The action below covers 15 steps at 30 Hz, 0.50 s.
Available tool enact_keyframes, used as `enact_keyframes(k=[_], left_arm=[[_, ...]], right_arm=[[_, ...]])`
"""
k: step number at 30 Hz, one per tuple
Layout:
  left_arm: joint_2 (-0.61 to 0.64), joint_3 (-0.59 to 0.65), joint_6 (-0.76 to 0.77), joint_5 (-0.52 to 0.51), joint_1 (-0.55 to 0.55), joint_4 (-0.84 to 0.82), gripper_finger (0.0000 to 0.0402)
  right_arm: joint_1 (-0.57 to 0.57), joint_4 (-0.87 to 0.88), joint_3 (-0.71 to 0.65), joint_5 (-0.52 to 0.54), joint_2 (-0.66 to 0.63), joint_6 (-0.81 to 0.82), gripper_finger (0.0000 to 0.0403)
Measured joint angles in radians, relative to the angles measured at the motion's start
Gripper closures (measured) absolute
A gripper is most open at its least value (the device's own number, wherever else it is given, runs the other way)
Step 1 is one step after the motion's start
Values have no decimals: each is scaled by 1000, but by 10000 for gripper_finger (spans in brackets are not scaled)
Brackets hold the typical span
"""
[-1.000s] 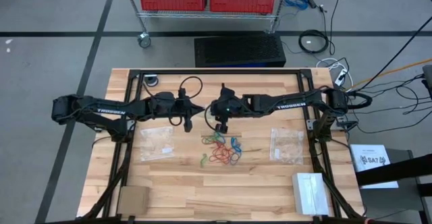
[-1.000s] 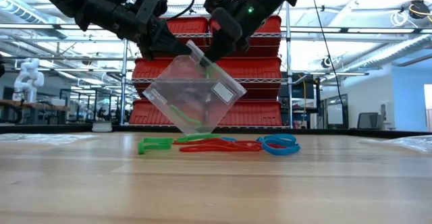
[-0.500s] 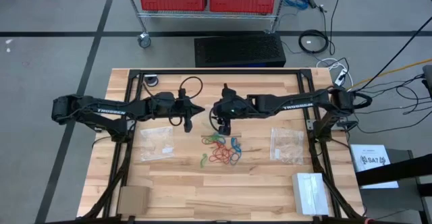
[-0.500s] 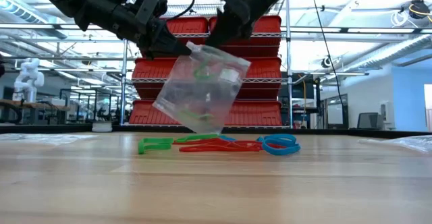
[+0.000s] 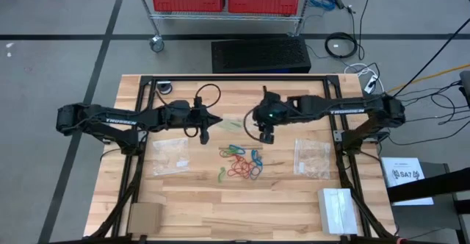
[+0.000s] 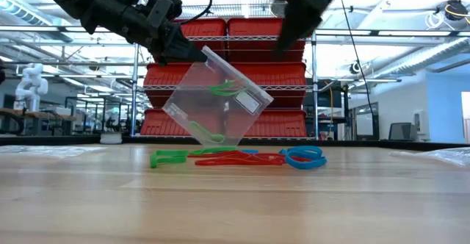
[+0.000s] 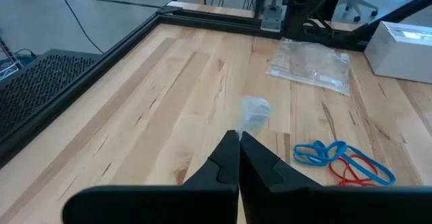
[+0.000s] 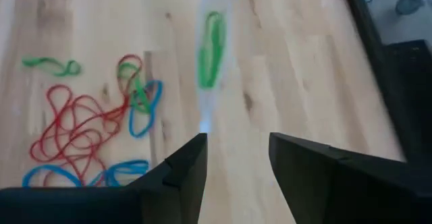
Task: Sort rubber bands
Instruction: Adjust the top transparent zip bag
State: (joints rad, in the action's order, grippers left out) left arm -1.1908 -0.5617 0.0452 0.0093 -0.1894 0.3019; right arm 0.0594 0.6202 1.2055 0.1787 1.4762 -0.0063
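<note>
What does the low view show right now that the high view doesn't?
Only the low view shows the clear bag hanging tilted above the table from the left gripper, which pinches one corner, with green bands inside. Only the high view shows a white box and the right gripper open and pulled clear of the bag. Both show the loose pile of rubber bands on the table and two more clear bags lying flat to either side.
</note>
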Motion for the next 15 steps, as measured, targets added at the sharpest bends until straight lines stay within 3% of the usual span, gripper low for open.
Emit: enact_keyframes(k=[8,15], left_arm=[[0,0,0,0,0,2,401],[0,0,0,0,0,6,401]], right_arm=[[-2,-660,-441,-47,-69,29,250],[0,-866,-550,1,-28,52,250]])
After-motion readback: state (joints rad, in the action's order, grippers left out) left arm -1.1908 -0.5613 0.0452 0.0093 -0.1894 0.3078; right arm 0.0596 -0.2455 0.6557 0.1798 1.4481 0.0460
